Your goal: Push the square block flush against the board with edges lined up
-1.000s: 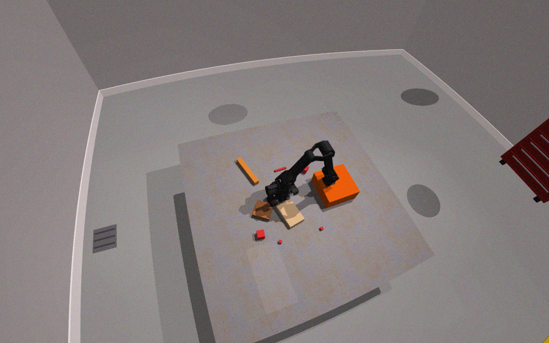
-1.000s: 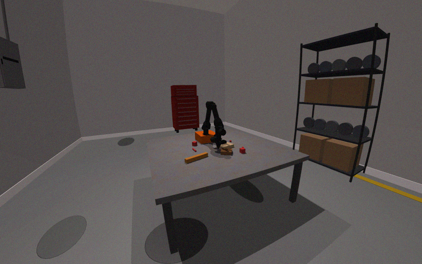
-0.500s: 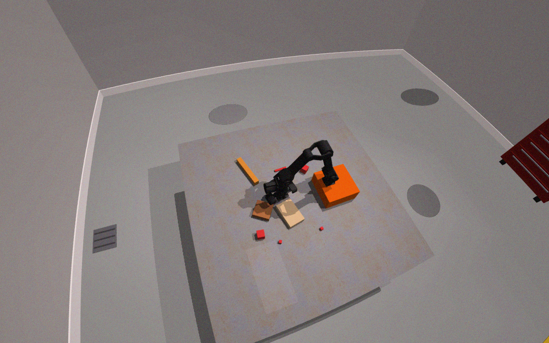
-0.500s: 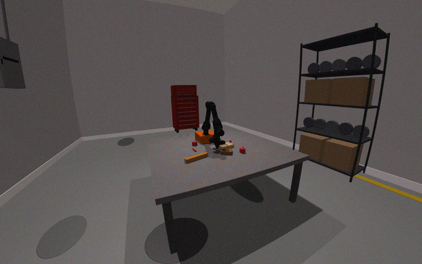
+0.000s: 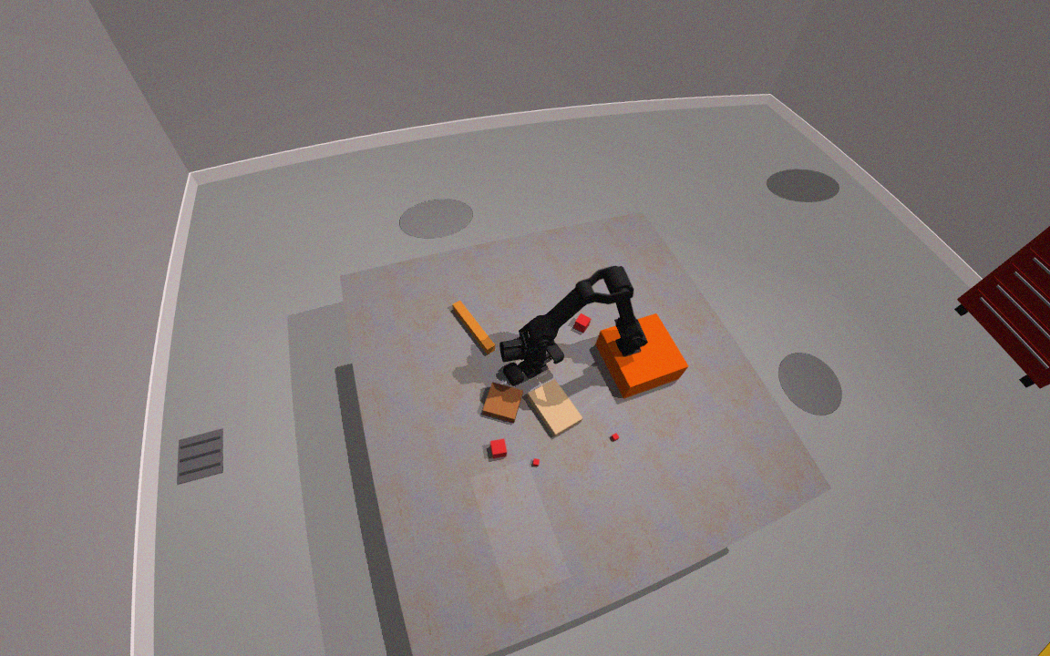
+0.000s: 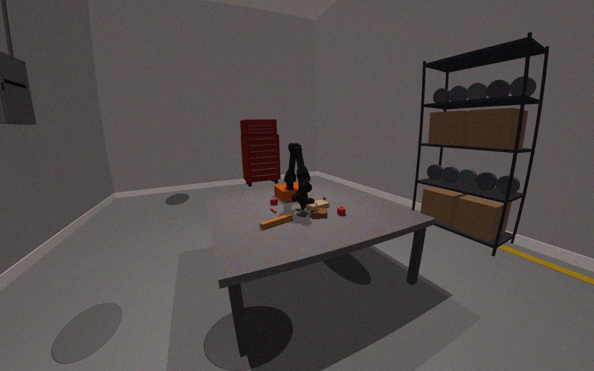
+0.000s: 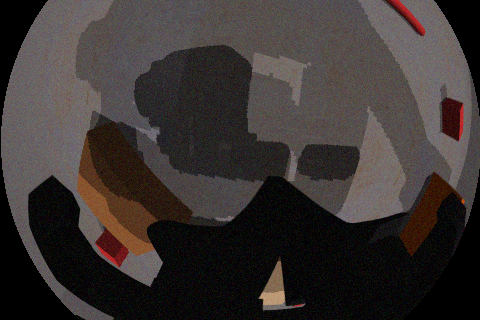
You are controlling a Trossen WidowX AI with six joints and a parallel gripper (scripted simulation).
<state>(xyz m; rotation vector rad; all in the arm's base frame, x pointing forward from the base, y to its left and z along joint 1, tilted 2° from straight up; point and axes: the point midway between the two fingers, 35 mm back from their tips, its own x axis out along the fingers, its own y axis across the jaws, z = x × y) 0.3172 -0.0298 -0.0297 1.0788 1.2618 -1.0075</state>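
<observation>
The square brown block (image 5: 502, 401) (image 6: 318, 213) (image 7: 125, 185) lies flat on the table. The tan board (image 5: 556, 408) (image 6: 319, 203) lies just to its right, at a slightly different angle. Their near corners are very close; I cannot tell whether they touch. Only a sliver of the board (image 7: 274, 286) shows in the wrist view. My gripper (image 5: 519, 374) (image 6: 302, 212) (image 7: 276, 195) is shut and empty. It hangs low over the table just behind the far edges of the block and the board.
A long orange bar (image 5: 472, 326) (image 6: 276, 221) lies to the far left. The arm's orange base box (image 5: 647, 359) stands on the right. Red cubes (image 5: 581, 322) (image 5: 498, 446) (image 6: 341, 211) and a red rod (image 7: 397, 5) lie scattered about.
</observation>
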